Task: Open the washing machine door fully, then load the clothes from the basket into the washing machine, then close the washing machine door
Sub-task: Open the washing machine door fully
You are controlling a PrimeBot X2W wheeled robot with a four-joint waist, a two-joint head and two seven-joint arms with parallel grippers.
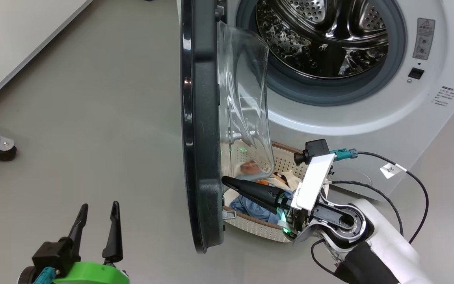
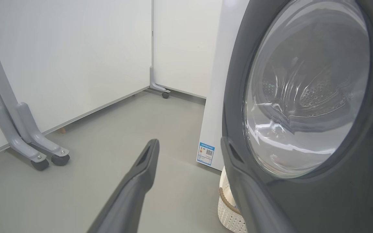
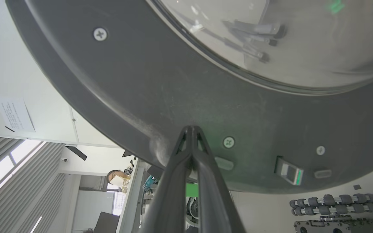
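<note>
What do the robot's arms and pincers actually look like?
Each has two long, tapering black fingers. The left gripper has a bright green collar and teal plug. The right gripper has a white bracket with a small black camera, tagged black cables, and a white forearm.

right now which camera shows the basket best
The head view: the basket with blue clothes inside sits beside the open washing machine door, partly covered by the right claw. The left wrist view catches a corner of it under the door's rim. The right wrist view faces the door's inner side.
</note>
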